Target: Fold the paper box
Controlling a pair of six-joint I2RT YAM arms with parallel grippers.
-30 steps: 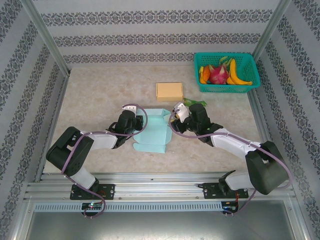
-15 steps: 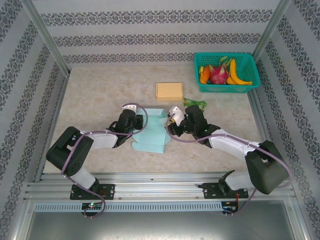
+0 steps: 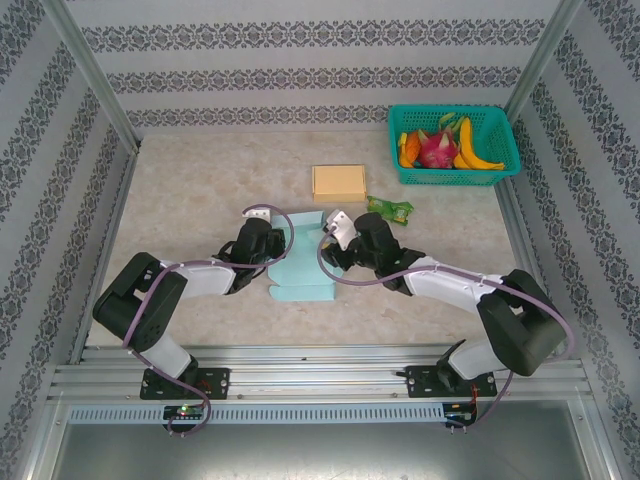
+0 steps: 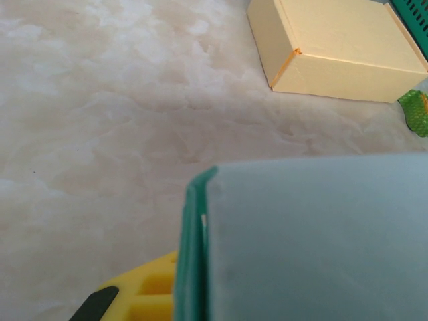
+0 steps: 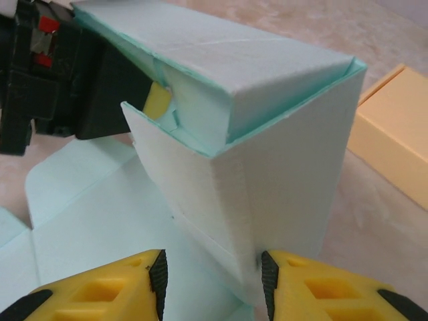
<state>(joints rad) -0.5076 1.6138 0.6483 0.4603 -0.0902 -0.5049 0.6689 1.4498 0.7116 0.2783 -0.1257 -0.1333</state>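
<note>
A closed tan box [image 3: 339, 182] lies on the tabletop [image 3: 190, 185], with a small green packet [image 3: 390, 209] just beside its near right corner. Far right stands a teal basket [image 3: 460, 177] holding bananas [image 3: 474, 148] and a dragon fruit [image 3: 437, 150].

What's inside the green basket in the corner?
Yellow bananas, a pink dragon fruit and something orange lie in the basket. Whatever sits beneath them is covered.

The marbled table [image 3: 200, 180] bears a paper box [image 3: 305, 275], tan box [image 3: 339, 182], green packet [image 3: 390, 209] and teal basket [image 3: 440, 176]
</note>
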